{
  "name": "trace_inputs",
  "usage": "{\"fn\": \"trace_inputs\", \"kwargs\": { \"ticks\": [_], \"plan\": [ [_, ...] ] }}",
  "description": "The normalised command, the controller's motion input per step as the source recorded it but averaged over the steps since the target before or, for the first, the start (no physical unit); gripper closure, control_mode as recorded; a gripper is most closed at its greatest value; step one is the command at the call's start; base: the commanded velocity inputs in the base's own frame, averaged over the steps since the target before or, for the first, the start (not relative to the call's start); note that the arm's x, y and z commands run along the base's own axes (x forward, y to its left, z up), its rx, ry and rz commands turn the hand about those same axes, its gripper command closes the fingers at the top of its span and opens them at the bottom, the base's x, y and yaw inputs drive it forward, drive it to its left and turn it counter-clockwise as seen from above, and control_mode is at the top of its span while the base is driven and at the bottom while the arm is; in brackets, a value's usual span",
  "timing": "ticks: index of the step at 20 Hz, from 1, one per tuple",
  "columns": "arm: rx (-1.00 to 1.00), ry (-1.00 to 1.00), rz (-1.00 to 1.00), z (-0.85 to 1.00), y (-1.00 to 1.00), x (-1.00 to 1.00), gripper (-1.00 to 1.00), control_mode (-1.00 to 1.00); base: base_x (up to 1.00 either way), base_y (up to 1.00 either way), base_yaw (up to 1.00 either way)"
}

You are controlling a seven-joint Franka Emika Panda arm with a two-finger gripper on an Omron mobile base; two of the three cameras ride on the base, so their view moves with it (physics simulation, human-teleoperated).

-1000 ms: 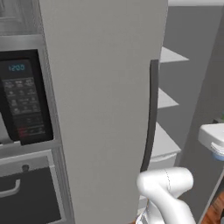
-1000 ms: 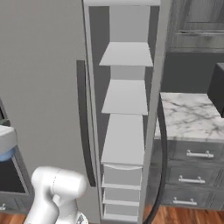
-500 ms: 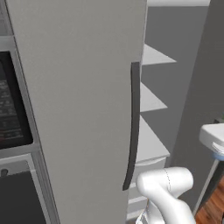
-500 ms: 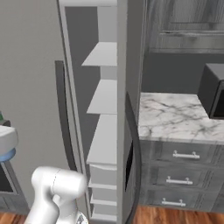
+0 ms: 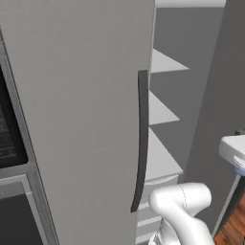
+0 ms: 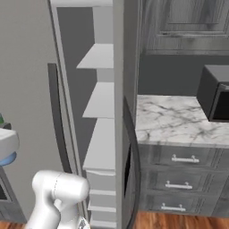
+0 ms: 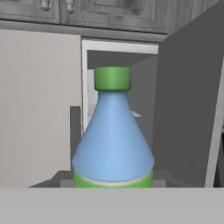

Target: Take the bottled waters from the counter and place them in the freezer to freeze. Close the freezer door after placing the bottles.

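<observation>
Centrally, blue bottle point(image 7: 113, 140) clamped in gripper

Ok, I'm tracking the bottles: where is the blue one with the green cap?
The blue bottle stands upright at the centre of the hand view, close in front of the camera, with the open freezer compartment behind it.

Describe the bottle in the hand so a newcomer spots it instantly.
Find the tall light-grey freezer with its door swung open. Directly before the opening stands the bottle: blue cone-shaped body, green cap and a green band at its base.
</observation>
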Motion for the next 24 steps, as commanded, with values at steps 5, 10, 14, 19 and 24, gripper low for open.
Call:
{"fn": "trace_inputs", "kwargs": {
  "ticks": [5, 10, 14, 19, 24],
  "plan": [
    [0.00, 0.00, 0.00, 0.00, 0.00, 0.00, 1.00, 1.00, 0.54, -0.23, -0.10],
    [0.00, 0.00, 0.00, 0.00, 0.00, 0.00, 1.00, 1.00, 0.51, -0.22, -0.02],
    [0.00, 0.00, 0.00, 0.00, 0.00, 0.00, 1.00, 1.00, 0.25, -0.36, 0.00],
    [0.00, 0.00, 0.00, 0.00, 0.00, 0.00, 1.00, 1.00, 0.22, -0.44, 0.06],
    [0.00, 0.00, 0.00, 0.00, 0.00, 0.00, 1.00, 1.00, 0.25, -0.39, 0.07]
  ]
}}
